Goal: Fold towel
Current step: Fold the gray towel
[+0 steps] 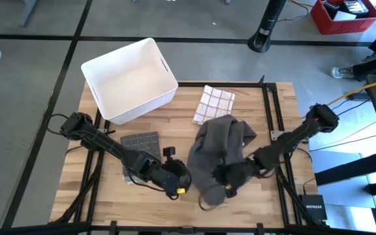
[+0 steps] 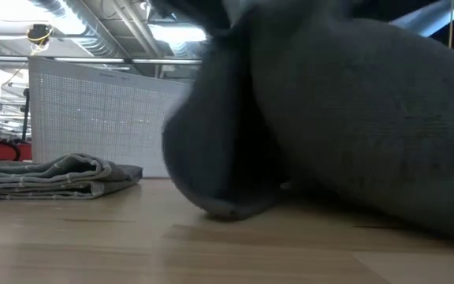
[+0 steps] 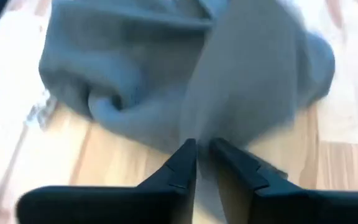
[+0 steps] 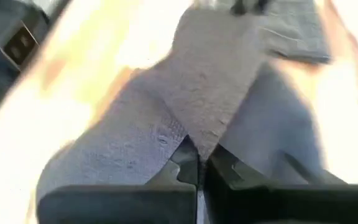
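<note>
From the high view I have the grey towel (image 1: 217,153) bunched in a heap on the wooden table (image 1: 266,202), toward the near edge and right of centre. My right gripper (image 1: 230,177) is buried in the towel's lower right part, its arm running up and out to the table's right side. My left gripper (image 1: 180,183) is raised just beside the towel's left edge, its arm stretched across from the left side of the table, passing over a dark grey folded cloth (image 1: 140,141). Behind the towel lies a checked cloth (image 1: 213,104), and a white bin (image 1: 129,79) stands at the far left corner.

The low view gives me mostly towel (image 2: 329,118): a big dark fold hanging close to the lens and touching the tabletop. Off to the left a folded grey cloth (image 2: 57,175) rests flat on the wood. I cannot make out either gripper here.

In the left wrist view, the left gripper (image 3: 202,152) shows its two fingers (image 3: 182,165) close together with a narrow gap between them, their tips right at the towel's (image 3: 185,68) edge. I cannot tell whether any cloth is caught in that gap.

In the right wrist view, the right gripper (image 4: 199,157) has its fingers pressed together, clamped on a raised fold of the towel (image 4: 210,87) that rises from between the tips.
</note>
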